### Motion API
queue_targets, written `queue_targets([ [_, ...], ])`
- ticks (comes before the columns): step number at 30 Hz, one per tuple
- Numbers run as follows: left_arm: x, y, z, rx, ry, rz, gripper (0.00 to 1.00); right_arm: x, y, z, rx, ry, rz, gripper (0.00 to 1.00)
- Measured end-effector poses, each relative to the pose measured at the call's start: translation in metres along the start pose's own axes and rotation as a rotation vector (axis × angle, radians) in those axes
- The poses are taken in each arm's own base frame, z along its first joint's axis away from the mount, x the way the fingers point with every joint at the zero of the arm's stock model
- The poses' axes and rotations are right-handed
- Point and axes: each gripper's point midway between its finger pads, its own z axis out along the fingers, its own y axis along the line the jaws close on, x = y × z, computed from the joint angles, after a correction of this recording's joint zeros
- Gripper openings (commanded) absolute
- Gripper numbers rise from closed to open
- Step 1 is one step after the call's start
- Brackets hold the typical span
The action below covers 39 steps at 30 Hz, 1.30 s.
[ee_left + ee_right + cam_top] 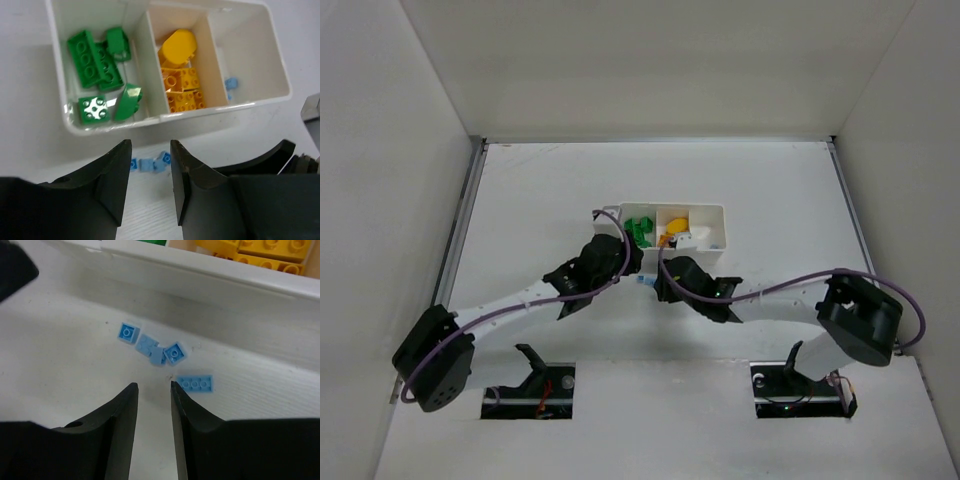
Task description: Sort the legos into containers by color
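Left wrist view: a glossy white plastic tray (150,118) with three compartments spans the upper frame. The left compartment holds studded green bricks (95,62). The middle one holds yellow-orange bricks (182,82), one of them round-topped. The right one holds a tiny lone blue brick (231,83). The left gripper (150,150) has matte black curved fingers, narrowly parted and holding nothing. A cluster of light blue bricks (149,165) lies on the faintly grained white table (30,125), at the gap between the tips and below the tray's near wall

Right wrist view: the right gripper (154,387) is likewise slightly parted and empty. The flat blue cluster sits just above its tips. A three-stud plate (195,383) lies just right of the right-hand tip

Top view: we note both grippers meeting below the tray at centre frame, with the blue cluster between them
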Motion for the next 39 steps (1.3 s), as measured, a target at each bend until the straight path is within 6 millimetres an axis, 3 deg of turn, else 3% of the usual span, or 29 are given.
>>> queue_targets([
  [7,0.04,0.036,-0.008,-0.078,0.074,-0.021,0.33,0.012,0.008,0.021,0.017,0.047,-0.024,0.39],
  [16,0.073,0.047,-0.008,-0.11,0.148,-0.024,0.33,0.017,0.008,0.027,0.034,0.069,-0.025,0.39],
  [26,0.084,0.043,-0.006,-0.102,0.171,-0.023,0.33,0.017,0.01,0.036,0.053,0.083,-0.032,0.31],
  [31,0.089,0.044,-0.005,-0.108,0.186,-0.016,0.34,0.016,0.003,0.036,0.086,0.085,-0.034,0.4],
  [39,0.089,0.045,-0.005,-0.111,0.187,-0.016,0.34,0.007,0.0,0.04,0.119,0.064,-0.034,0.45],
])
